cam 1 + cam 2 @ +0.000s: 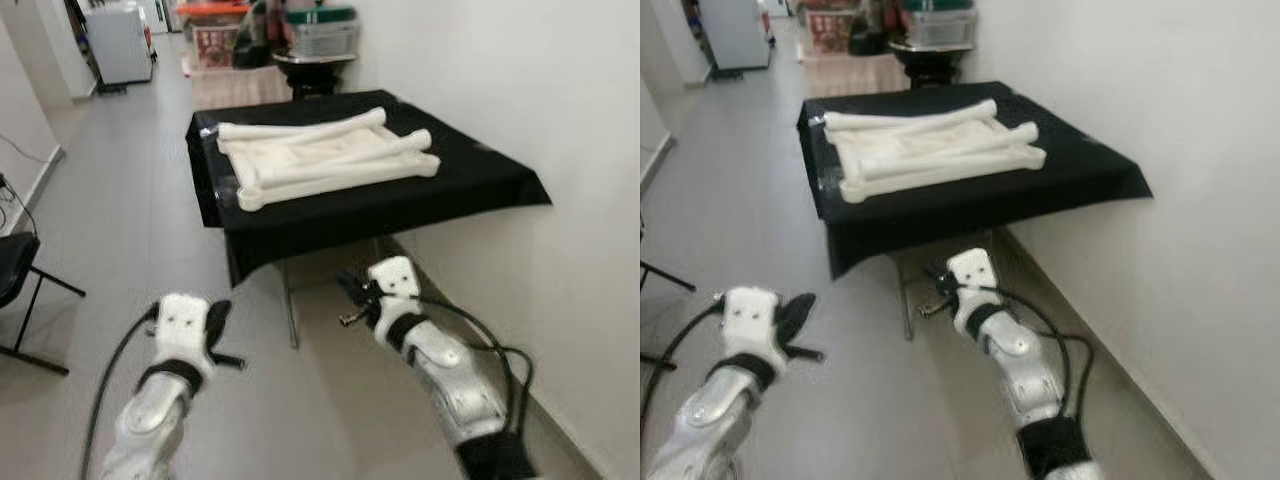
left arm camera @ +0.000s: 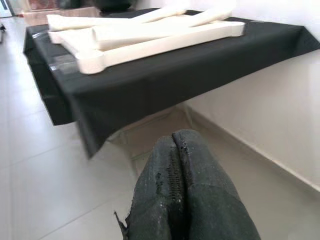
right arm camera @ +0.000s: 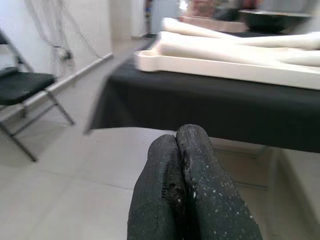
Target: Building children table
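I stand a few steps short of a work table draped in a black cloth (image 1: 470, 180), both arms raised in front of me and nothing in hand. My left gripper (image 2: 182, 195) has its two fingers pressed together, and so does my right gripper (image 3: 187, 185); each points toward the cloth's hanging edge from above table height.

The children's table parts (image 1: 325, 155) lie on top of the cloth: a cream tabletop panel (image 1: 300, 152) lying flat, with long round legs (image 1: 300, 130) resting across and beside it (how many I cannot say for sure). The pile sits toward the left half of the surface, well apart from both grippers.

My judgement: assembly has not begun. The loose legs could roll off if I nudge the panel, and the slack cloth could drag everything floorward should a finger snag it on the way in. A folding chair (image 3: 25, 87) waits to my left.
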